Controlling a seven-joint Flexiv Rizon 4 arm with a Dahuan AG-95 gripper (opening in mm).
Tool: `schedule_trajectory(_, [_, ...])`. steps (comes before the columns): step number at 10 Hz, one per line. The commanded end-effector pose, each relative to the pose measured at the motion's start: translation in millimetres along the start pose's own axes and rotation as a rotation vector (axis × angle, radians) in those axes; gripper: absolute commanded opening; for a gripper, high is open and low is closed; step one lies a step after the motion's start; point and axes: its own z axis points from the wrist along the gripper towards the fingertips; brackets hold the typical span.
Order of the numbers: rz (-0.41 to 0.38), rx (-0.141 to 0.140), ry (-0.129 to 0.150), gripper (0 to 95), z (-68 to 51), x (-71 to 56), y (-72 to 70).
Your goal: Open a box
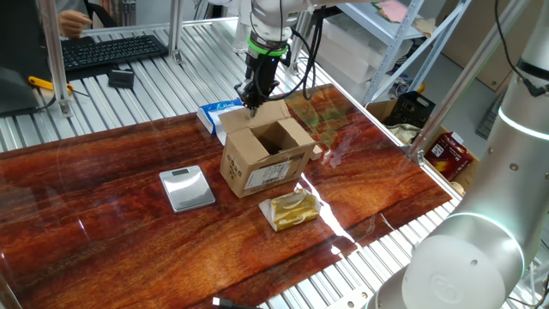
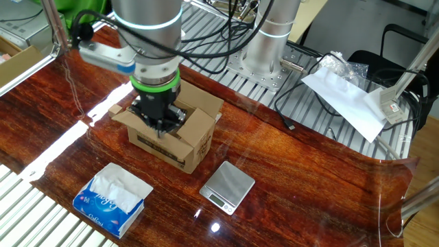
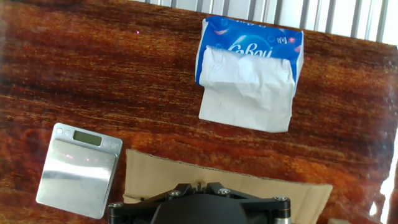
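Printed label on box [image 1: 267, 175] side, below and in front of the gripper [image 1: 254, 100]: black text, too small to read. Blue tissue pack [image 3: 250, 70] ahead of the gripper: white script wording, not legible with certainty.

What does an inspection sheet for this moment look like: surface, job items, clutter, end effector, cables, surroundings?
Surface: glossy red-brown wooden table with glare streaks, on a slatted metal frame.
Job's things: cardboard box, flaps spread, inside visible, label facing the front.
Clutter: tissue pack, small scale, gold foil pack, each apart from the box.
End effector: end effector at the box's rear flap; fingers pointing down, closed.
Cables: black cables hang along the arm; another trails over the slats.
Surroundings: keyboard, a person's hand, shelving, a second arm's base, a plastic bag.
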Motion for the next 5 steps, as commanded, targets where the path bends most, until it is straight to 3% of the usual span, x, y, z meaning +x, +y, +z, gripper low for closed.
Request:
schedule_trajectory(1, [-0.020, -0.010, 0.003, 0.0, 2.7, -6.8, -6.9])
schedule_trajectory(5, [-0.039, -0.014, -0.008, 0.0, 17.3, -3.3, -18.0])
